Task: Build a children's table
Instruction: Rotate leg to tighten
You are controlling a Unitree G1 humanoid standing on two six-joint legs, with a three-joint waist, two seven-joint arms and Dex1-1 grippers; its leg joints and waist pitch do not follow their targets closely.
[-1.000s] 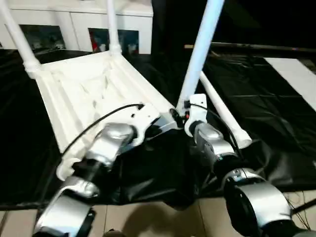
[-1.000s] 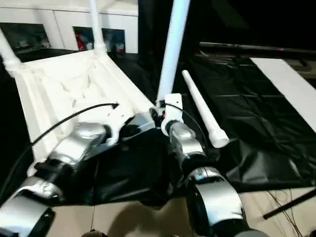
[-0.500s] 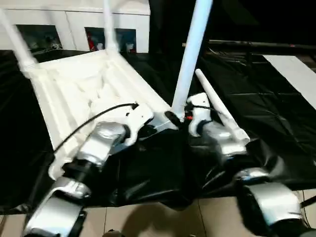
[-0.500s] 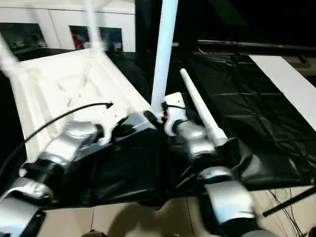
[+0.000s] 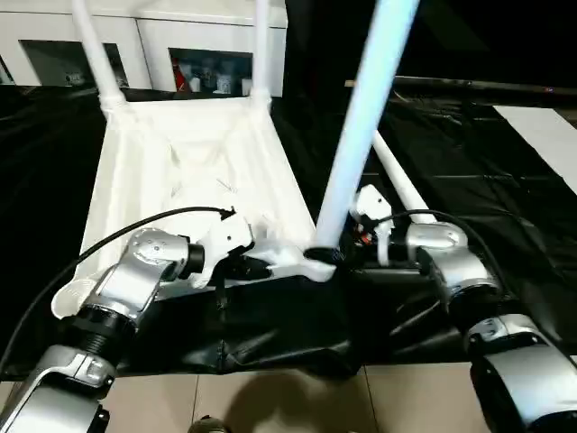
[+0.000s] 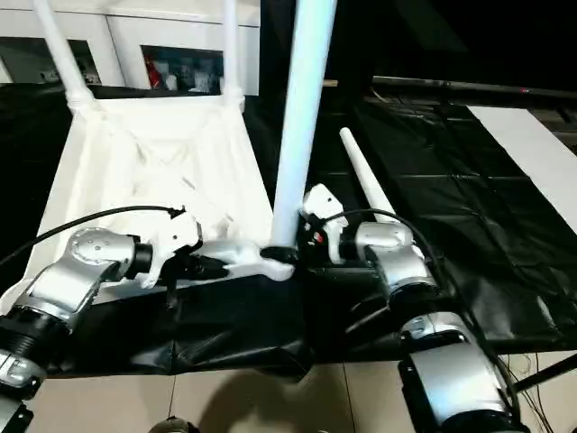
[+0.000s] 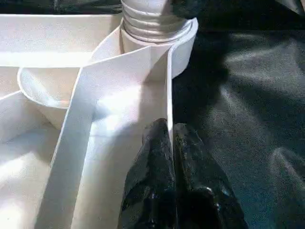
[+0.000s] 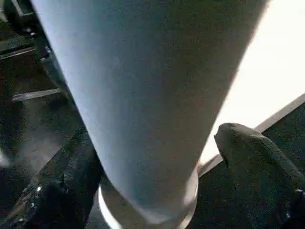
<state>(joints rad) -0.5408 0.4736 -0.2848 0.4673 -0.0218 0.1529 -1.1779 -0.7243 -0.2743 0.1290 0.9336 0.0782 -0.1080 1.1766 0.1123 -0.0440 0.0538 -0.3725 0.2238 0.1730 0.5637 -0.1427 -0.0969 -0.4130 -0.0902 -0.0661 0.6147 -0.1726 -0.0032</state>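
Observation:
The children's table lies upside down on a black sheet, its ribbed white tabletop point(image 5: 180, 171) facing up. Two legs point(image 5: 95, 45) point(image 5: 261, 45) stand in the far corner sockets. A third leg point(image 5: 356, 135) rises from the near right socket point(image 5: 320, 262). My left gripper point(image 7: 170, 131) is shut on the thin rim wall just beside that socket. My right gripper point(image 8: 152, 138) is open, with one finger point(image 8: 257, 157) on each side of the third leg's base. A loose leg point(image 6: 361, 176) lies on the sheet beyond my right arm.
A white glass-door cabinet point(image 5: 207, 36) stands behind the tabletop. The black sheet point(image 5: 487, 180) spreads to the right, with a white board point(image 5: 541, 135) at its far right and a dark bar point(image 5: 469, 86) across the back. Tiled floor point(image 5: 270, 406) shows at the near edge.
The table has turned. My right gripper's fingers have spread wider around the near right leg and its forearm has swung out to the right. The left gripper keeps its hold on the rim.

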